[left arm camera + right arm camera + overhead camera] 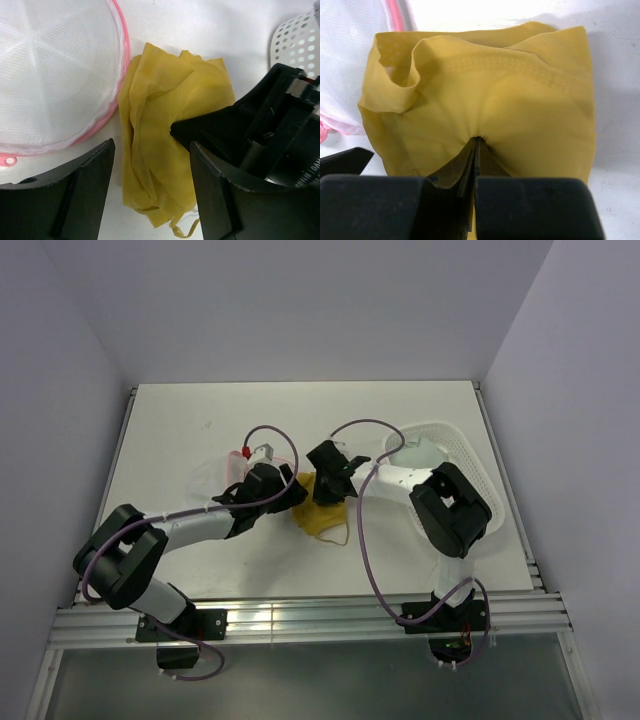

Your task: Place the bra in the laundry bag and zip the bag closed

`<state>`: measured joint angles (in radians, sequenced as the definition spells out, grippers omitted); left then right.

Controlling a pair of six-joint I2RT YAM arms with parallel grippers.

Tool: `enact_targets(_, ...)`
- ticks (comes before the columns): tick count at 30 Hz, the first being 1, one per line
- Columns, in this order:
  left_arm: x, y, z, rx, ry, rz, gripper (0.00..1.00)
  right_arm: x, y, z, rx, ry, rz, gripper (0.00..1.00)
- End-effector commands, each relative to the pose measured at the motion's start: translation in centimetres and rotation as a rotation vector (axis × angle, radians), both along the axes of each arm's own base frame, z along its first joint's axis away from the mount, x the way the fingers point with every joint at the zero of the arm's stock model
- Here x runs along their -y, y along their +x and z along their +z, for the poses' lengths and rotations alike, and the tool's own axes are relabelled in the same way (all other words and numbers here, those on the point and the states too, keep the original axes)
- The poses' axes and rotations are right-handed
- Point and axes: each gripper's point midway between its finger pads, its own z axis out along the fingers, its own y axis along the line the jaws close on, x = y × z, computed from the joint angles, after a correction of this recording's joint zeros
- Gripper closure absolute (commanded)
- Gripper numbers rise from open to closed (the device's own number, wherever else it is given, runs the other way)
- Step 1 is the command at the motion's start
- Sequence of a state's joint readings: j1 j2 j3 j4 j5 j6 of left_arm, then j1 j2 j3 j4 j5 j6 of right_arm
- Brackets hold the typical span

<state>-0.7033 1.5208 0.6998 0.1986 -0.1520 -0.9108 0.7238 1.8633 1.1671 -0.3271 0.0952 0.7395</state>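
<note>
Pale grey walls [300, 310] on three sides of white table [180, 430], aluminium rails [300, 615] along near edge. Bolted at that edge: left arm [130, 560] reaching up and inward, right arm [450, 510] bent back toward centre, purple cable [365, 540] looped off each. Seated at right side of table: white perforated basket [478, 465], pale garment [420, 452] inside, partly under right arm. Found near table centre: bag [55, 70], round white mesh with pink rim, lying flat, largely hidden under left arm's wrist in top view. Not possible to tell whether zipper open or closed. Found just right of bag, against its pink rim in left wrist view: bra [160, 115], mustard yellow, crumpled on table, outside bag, thin strap loop [182, 231] at near end. At right gripper [476, 142]: fingers pressed together, clamped on fold of bra fabric near its middle, cloth puckered around pinch point. At left gripper [150, 150]: fingers well apart, holding nothing, set over near part of bra, one finger toward bag and other toward right gripper. Contact between left fingers and cloth not determinable. Both grippers close together over bra, apart from basket.
</note>
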Motion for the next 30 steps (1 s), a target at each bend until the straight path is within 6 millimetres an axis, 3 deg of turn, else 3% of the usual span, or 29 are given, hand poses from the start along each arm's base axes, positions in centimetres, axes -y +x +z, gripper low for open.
enact_targets(1,-0.2,0.3,1.4,0.054,-0.014,0.012,0.32,-0.7,0.9,0.5,0.025,0.002,-0.004,1.0)
enact_targets(6,0.8,0.3,0.4,0.04,-0.019,-0.028,0.37,-0.7,1.2,1.7,0.043,0.013,-0.01,1.0)
enact_targets(12,1.0,0.7,-2.9,-0.03,0.029,-0.017,0.43,-0.6,1.7,4.1,0.075,0.028,-0.015,1.0)
enact_targets(20,1.7,1.1,-3.3,-0.026,0.023,-0.031,0.44,-0.3,1.7,6.3,0.104,0.038,-0.018,1.0)
enact_targets(23,2.0,1.2,-3.3,-0.029,0.019,-0.036,0.61,1.0,1.8,8.2,0.138,0.051,-0.043,0.98)
enact_targets(24,2.1,1.3,-3.3,-0.029,0.019,-0.038,0.76,1.9,2.1,8.7,0.148,0.057,-0.062,0.94)
enact_targets(27,2.3,1.2,-3.3,-0.034,0.013,-0.048,0.95,4.2,2.0,10.2,0.167,0.088,-0.08,0.76)
enact_targets(30,2.4,1.1,-3.2,-0.037,0.004,-0.053,1.0,5.2,1.2,9.9,0.156,0.145,-0.052,0.62)
